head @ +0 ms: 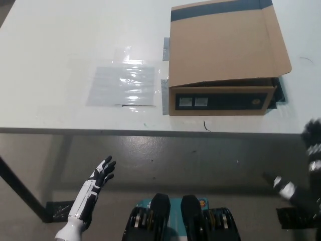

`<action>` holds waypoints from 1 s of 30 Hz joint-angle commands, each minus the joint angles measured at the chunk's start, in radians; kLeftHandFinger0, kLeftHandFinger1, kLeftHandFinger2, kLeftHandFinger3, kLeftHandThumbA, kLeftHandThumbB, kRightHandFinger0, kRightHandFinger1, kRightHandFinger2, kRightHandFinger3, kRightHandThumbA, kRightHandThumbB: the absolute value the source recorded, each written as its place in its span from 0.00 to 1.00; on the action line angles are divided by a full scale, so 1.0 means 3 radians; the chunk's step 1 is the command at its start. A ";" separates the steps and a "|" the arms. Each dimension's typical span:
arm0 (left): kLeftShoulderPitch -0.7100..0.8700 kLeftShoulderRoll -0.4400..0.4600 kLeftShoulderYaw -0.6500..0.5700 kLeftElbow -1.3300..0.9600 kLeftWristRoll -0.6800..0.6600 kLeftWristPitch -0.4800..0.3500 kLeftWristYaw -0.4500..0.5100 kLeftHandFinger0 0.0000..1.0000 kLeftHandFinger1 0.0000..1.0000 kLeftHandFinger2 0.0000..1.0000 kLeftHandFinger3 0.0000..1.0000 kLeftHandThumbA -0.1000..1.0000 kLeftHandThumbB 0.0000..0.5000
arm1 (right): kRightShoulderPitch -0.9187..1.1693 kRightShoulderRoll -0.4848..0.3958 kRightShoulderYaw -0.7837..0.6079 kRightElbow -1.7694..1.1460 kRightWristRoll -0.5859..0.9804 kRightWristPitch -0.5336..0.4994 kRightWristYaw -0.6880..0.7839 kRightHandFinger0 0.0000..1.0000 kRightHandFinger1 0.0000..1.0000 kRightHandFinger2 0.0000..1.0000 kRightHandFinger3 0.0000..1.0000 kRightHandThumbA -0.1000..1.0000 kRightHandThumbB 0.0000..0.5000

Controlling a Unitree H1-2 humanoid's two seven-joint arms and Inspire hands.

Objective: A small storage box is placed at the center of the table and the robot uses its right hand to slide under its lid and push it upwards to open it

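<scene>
So going from the left: the white left robot hand [98,182] is hanging below the front edge of the counter [45,65], well left of the box and down low, fingers spread apart and holding nothing, basically parked. Up on the counter, just left of the box, there's a clear plastic sheet [123,85] lying flat, plus a couple of grey tape pieces [165,95] right against the box's left side, so it looks like the thing is taped down. The cardboard storage box [223,100] sits toward the right of the counter near its front edge, and its lid [225,45] is lying down over the top with its right side sticking out past the box and a small gap above the dark front panel. Then off to the right of the box and lower, below the counter edge, the black right robot hand [308,165] is only partly in frame and blurry, so honestly can't tell how its fingers are set. My worry: that hand has to come up and across to get under the lid, and if it comes in too high it'll just press the lid down, too low and it jams into the front panel or clips the counter edge. If the tape doesn't hold, the whole box could slide back instead of opening.
</scene>
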 commanded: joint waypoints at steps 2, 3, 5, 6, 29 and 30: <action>-0.0070 0.0044 -0.0028 -0.0072 -0.0011 -0.0194 -0.0064 1.00 1.00 1.00 1.00 1.00 1.00 | -0.0376 -0.0077 -0.0197 -0.0185 0.0541 0.0279 -0.0104 1.00 1.00 1.00 1.00 1.00 0.41; -0.0070 0.0042 -0.0029 -0.0071 -0.0021 -0.0194 -0.0071 1.00 1.00 1.00 1.00 1.00 1.00 | -0.0464 -0.0091 -0.0241 -0.0189 0.0635 0.0362 -0.0126 1.00 1.00 1.00 1.00 1.00 0.39; -0.0071 0.0048 -0.0032 -0.0072 -0.0024 -0.0194 -0.0076 1.00 1.00 1.00 1.00 1.00 1.00 | -0.0652 -0.0121 -0.0322 -0.0130 0.0751 0.0467 -0.0154 1.00 1.00 1.00 1.00 1.00 0.40; -0.0075 0.0049 -0.0031 -0.0072 -0.0029 -0.0194 -0.0078 1.00 1.00 1.00 1.00 1.00 1.00 | -0.0696 -0.0126 -0.0344 -0.0100 0.0774 0.0472 -0.0149 1.00 1.00 1.00 1.00 1.00 0.40; -0.0060 0.0033 -0.0024 -0.0064 -0.0033 -0.0194 -0.0097 1.00 1.00 1.00 1.00 1.00 1.00 | -0.1778 -0.0067 -0.0684 0.1113 0.1483 0.0583 -0.0025 1.00 1.00 1.00 1.00 1.00 0.57; -0.0070 0.0035 -0.0023 -0.0055 -0.0036 -0.0194 -0.0100 1.00 1.00 1.00 1.00 1.00 1.00 | -0.1838 -0.0045 -0.0712 0.1170 0.1560 0.0610 -0.0021 1.00 1.00 1.00 1.00 1.00 0.56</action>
